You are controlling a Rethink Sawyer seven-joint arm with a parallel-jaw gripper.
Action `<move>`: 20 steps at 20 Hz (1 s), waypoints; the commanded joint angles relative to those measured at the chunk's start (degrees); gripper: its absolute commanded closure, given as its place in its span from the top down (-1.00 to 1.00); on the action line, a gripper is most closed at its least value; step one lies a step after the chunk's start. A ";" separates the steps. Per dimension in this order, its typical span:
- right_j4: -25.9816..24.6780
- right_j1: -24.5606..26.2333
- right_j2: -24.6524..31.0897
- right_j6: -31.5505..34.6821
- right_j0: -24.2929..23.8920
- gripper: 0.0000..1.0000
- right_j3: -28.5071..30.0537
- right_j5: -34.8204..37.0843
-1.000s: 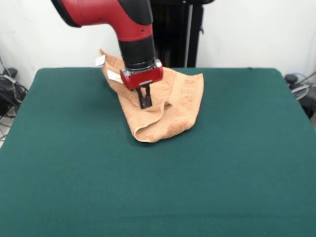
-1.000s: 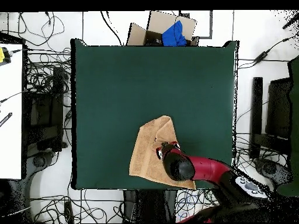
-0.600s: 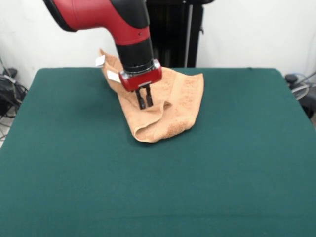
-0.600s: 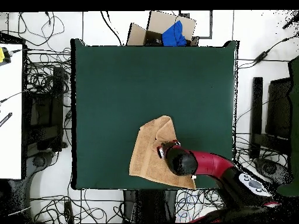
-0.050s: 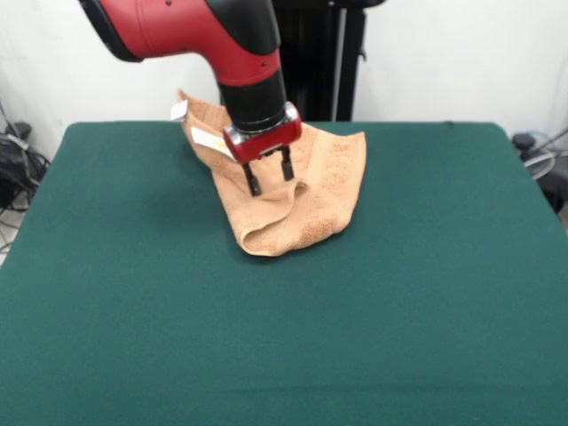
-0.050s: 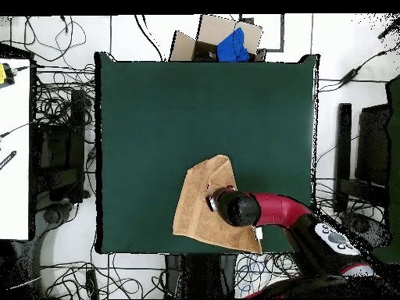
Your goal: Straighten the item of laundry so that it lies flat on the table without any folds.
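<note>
Lying under spread pincer (image 5: 268,176): towel (image 5: 311,209)

A dark green table (image 5: 426,293) carries one crumpled orange-tan towel (image 5: 319,191) near its edge.

Seen from straight above, the dark green tabletop (image 6: 203,109) fills the middle, with the orange-tan hand towel (image 6: 195,211) lying near its bottom edge, right of centre. The towel is not flat: its upper corner comes to a folded point, and its lower edge reaches the tabletop's border. The red and black arm (image 6: 273,211) comes in from the lower right, its black wrist over the towel's right part, hiding the gripper. A cardboard box (image 6: 215,39) holding something blue sits beyond the top edge.
</note>
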 commanded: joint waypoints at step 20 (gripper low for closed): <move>6.86 -13.29 -6.77 20.37 10.86 1.00 6.47 -2.73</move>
